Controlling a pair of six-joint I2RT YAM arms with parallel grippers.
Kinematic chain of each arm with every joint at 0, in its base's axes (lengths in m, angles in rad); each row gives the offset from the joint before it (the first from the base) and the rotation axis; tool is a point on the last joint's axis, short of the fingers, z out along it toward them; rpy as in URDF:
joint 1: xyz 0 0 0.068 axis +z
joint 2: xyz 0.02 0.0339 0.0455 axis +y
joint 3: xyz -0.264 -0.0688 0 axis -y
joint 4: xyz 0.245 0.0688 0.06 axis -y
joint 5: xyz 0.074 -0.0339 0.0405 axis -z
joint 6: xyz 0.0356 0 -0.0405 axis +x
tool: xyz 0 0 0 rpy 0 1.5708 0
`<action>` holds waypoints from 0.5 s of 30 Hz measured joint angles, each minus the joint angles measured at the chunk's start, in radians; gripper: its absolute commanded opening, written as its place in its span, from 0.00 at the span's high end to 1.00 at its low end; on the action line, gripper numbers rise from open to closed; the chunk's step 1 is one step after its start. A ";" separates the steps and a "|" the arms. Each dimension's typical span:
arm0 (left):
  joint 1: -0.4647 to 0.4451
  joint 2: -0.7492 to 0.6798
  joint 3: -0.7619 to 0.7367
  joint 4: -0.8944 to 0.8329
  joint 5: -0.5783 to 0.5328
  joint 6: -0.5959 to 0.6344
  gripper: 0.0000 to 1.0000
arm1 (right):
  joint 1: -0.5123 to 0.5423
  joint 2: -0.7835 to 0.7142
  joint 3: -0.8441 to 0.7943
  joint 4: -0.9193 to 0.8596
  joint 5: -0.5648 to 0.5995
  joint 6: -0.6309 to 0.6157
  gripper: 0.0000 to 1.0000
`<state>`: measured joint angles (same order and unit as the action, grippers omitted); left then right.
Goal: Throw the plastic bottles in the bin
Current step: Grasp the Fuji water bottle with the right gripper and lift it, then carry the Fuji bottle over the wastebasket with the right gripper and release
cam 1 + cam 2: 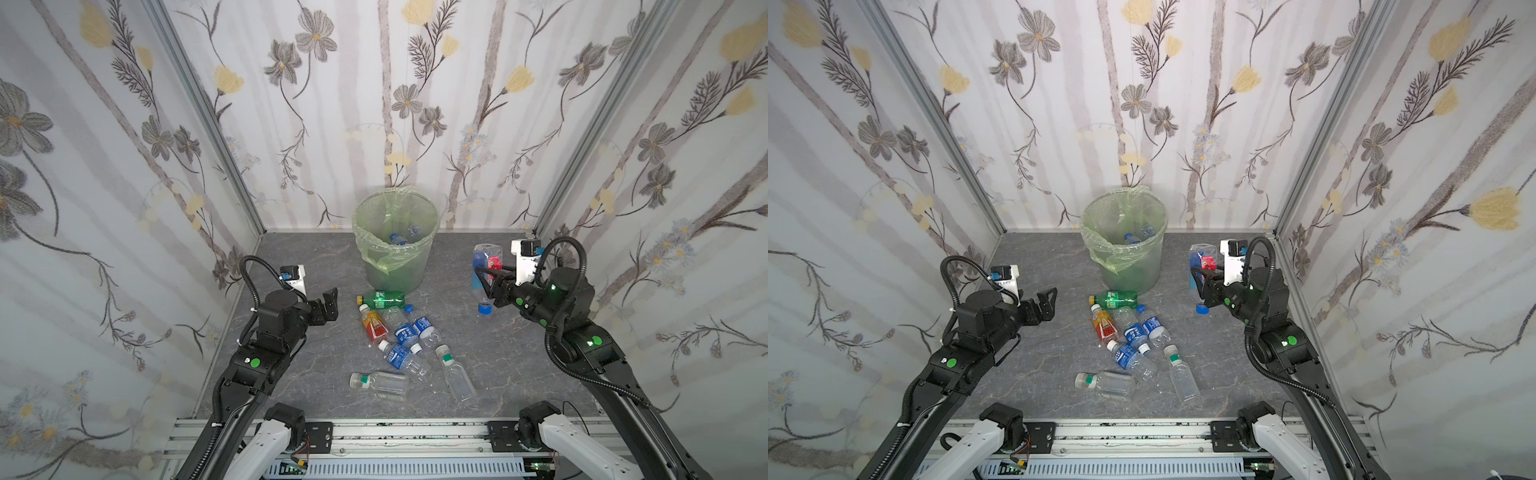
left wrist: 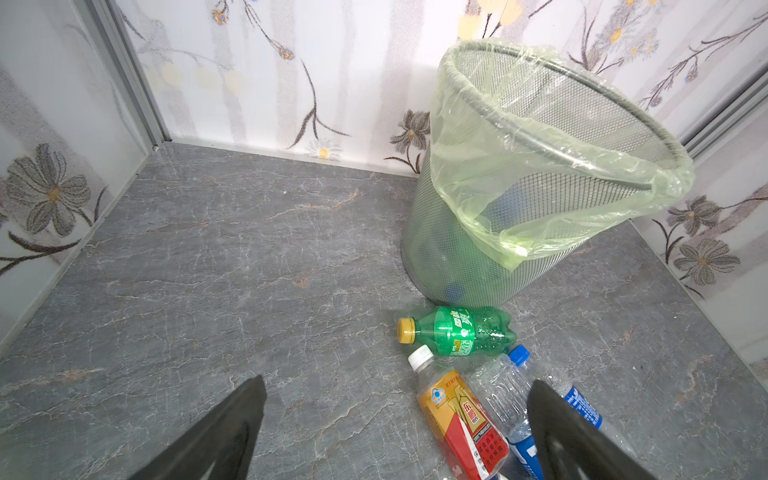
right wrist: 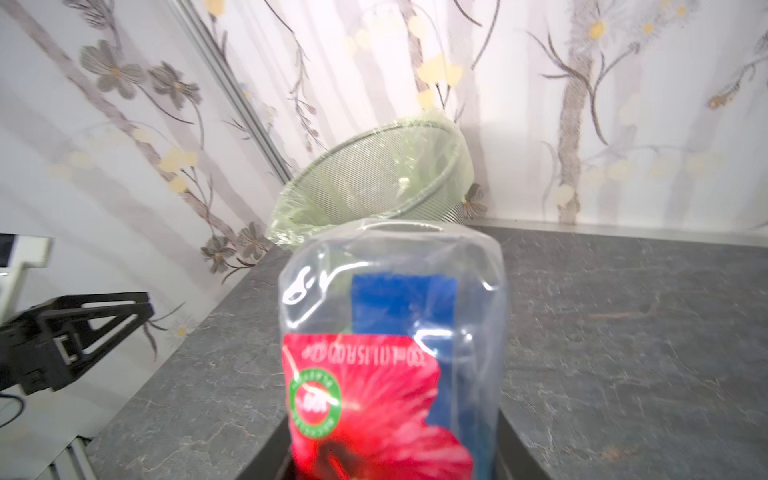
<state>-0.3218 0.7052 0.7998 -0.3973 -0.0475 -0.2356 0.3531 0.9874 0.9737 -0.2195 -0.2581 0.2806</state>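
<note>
Desk: grey marble-patterned desk (image 1: 498, 374); everything I work with stands or lies on it

Bin: round pale mesh wastebasket lined with a translucent light-green bag (image 1: 395, 270); upright at the back middle of the desk; a couple of blue-labelled bottles (image 1: 401, 237) already lie inside

Left arm: black left arm (image 1: 282, 316) hangs low beside the pile; left jaws stand wide apart and empty, as the left wrist view shows

Right arm: black right arm (image 1: 582, 345) is raised off to the right of the bin; right jaws are clamped across the middle of one bottle

Held bottle: clear plastic bottle with a blue and red flower label (image 1: 484, 266); upright but inverted, blue cap down, clear of the desk; not yet over the bin's rim

Pile: loose cluster of bottles lying on the desk just in front of the bin; green soda bottle with a yellow cap (image 1: 380, 300) nearest it; orange-red labelled bottle (image 1: 372, 326) beside that; blue-labelled clear ones (image 1: 409, 330) touching one another; two clear flat-sided ones with green neck bands (image 1: 382, 382) nearest me

Handling: I judge them empty, light and thin-walled; they should dent under a hard squeeze and roll if nudged; bare plastic looks slippery, so I would take each across the labelled mid-body
</note>
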 measured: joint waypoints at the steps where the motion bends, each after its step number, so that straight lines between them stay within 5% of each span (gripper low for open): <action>1: 0.000 0.000 0.003 0.000 0.000 0.000 0.00 | 0.000 0.001 0.002 0.026 -0.013 0.005 0.55; 6: 0.000 0.003 0.016 0.000 0.013 0.001 0.00 | 0.033 0.168 0.163 0.080 -0.057 0.012 0.59; 11: 0.000 0.018 0.023 0.000 0.035 0.000 0.00 | 0.115 0.598 0.643 0.092 -0.053 0.030 0.07; 15: 0.000 0.021 0.025 0.000 0.080 0.000 0.00 | 0.163 0.817 0.902 0.003 -0.015 0.033 0.04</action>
<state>-0.3218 0.7261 0.8246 -0.3977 0.0330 -0.2356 0.5159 1.8046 1.8755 -0.2169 -0.2729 0.3138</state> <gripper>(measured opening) 0.997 0.998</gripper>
